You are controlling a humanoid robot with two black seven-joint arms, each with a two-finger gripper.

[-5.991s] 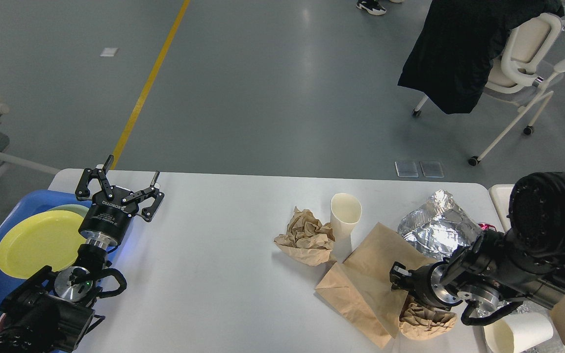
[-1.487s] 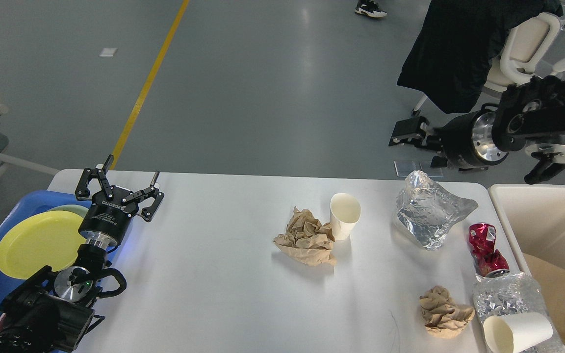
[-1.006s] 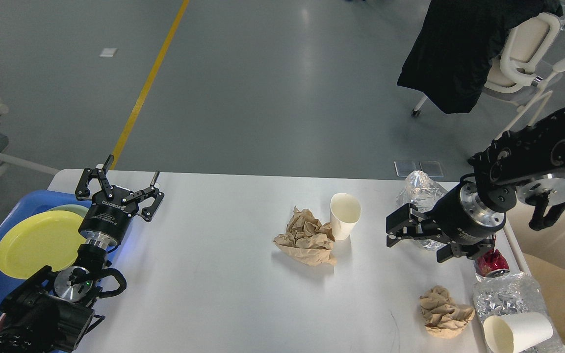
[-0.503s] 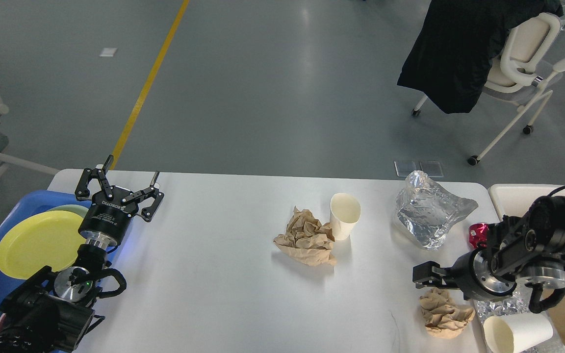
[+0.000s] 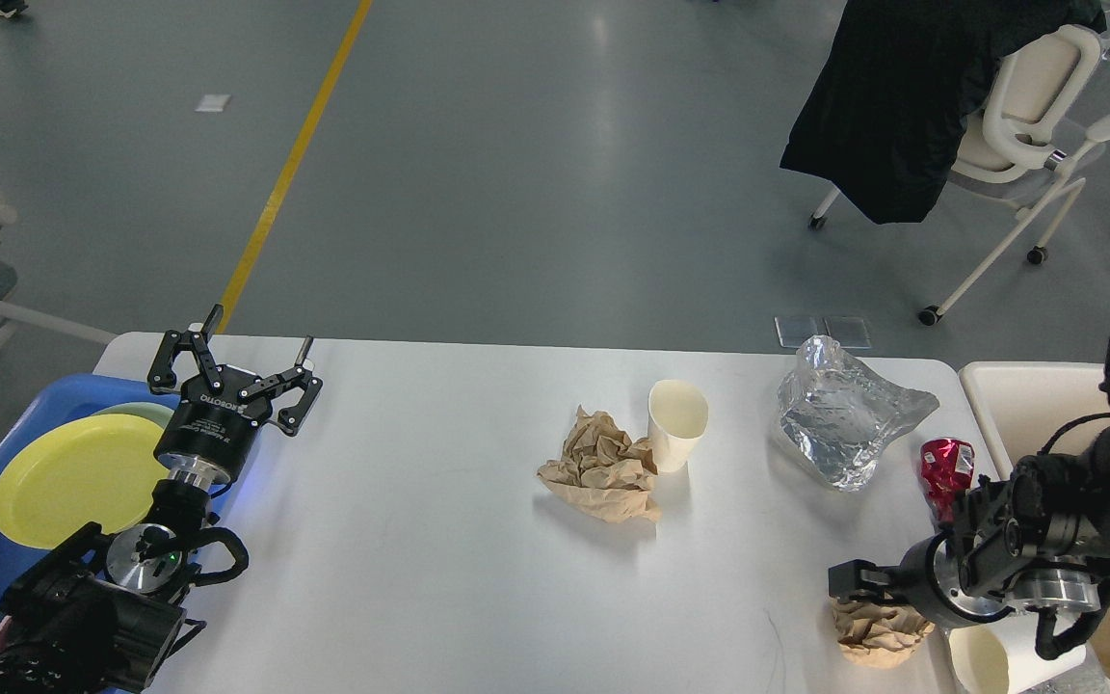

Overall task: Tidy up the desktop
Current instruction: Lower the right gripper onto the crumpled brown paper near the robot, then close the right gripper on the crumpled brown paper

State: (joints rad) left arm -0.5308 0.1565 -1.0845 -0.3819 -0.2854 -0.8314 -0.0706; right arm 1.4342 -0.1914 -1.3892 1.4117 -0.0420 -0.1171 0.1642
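Note:
The white desktop [image 5: 439, 559] carries a crumpled brown paper wad [image 5: 603, 469], an upright paper cup [image 5: 677, 422], a crinkled foil bag [image 5: 844, 424] and a crushed red can [image 5: 943, 465]. A smaller brown paper ball [image 5: 878, 631] lies near the front right, with a tipped paper cup [image 5: 984, 663] beside it. My right gripper [image 5: 852, 580] hangs low, right over that ball's left top; it is dark and its fingers cannot be told apart. My left gripper [image 5: 261, 333] stands open and holds nothing at the table's far left corner.
A blue tray [image 5: 44, 397] with a yellow plate [image 5: 73, 477] sits off the table's left end. A cream bin [image 5: 1022, 405] stands off the right end. Behind the table, a wheeled chair [image 5: 1027, 125] draped in a black coat stands on the grey floor.
The flat brown paper bag is gone from the table. My right arm swung from high up down to the small paper ball, dropping lower in the last half second. The left arm stayed still.

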